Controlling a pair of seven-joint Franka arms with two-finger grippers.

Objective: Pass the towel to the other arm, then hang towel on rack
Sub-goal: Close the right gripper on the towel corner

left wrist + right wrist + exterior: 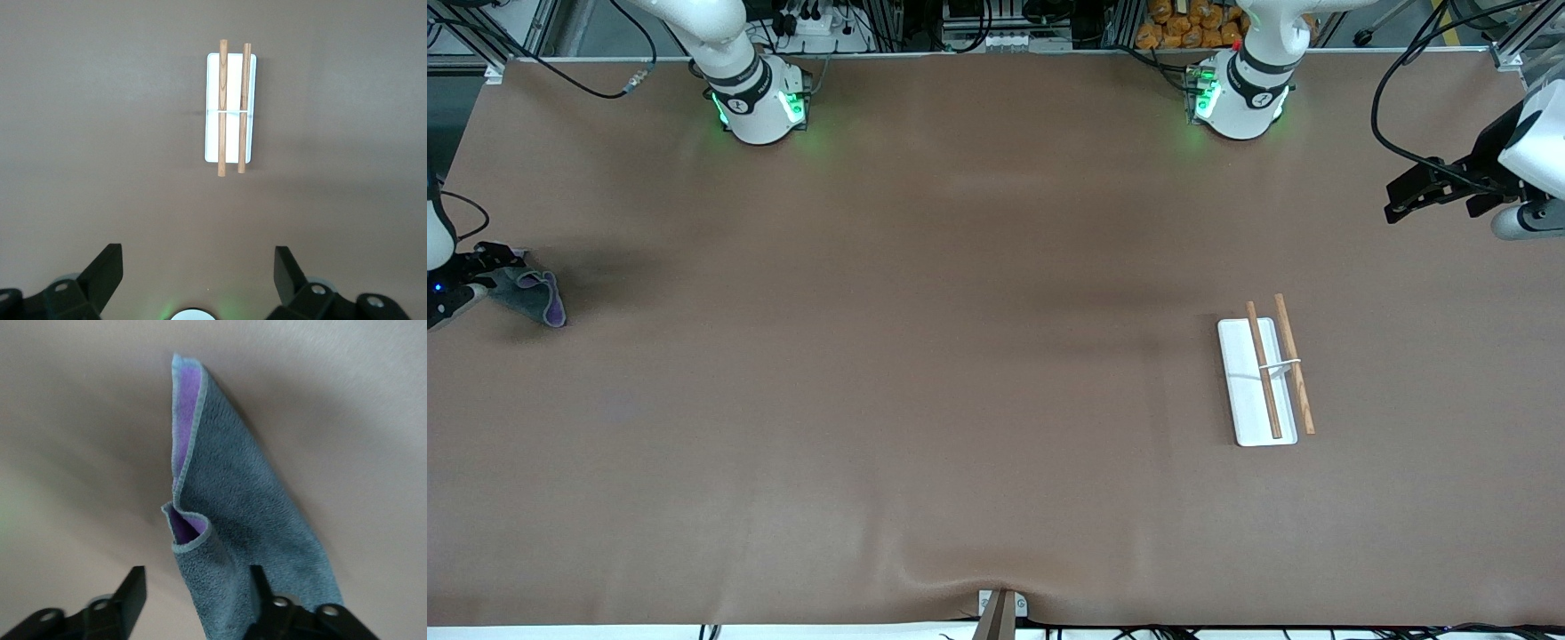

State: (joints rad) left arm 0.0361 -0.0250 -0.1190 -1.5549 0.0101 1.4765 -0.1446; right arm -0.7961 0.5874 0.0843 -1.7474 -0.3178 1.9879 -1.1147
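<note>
The towel (535, 296), grey with a purple inner side, lies folded on the table at the right arm's end. In the right wrist view it (233, 493) runs between the fingers and under one of them. My right gripper (482, 274) (197, 577) is low at the towel's end, and its jaws are closing over the cloth. The rack (1263, 378) has a white base and two brown rods and sits toward the left arm's end. It also shows in the left wrist view (230, 107). My left gripper (1405, 194) (198, 257) hangs open and empty above the table's end, near the rack.
The brown table (960, 356) stretches bare between the towel and the rack. The two arm bases (756, 98) (1240, 93) stand along the table's edge farthest from the front camera. A small bracket (1000, 609) sits at the nearest edge.
</note>
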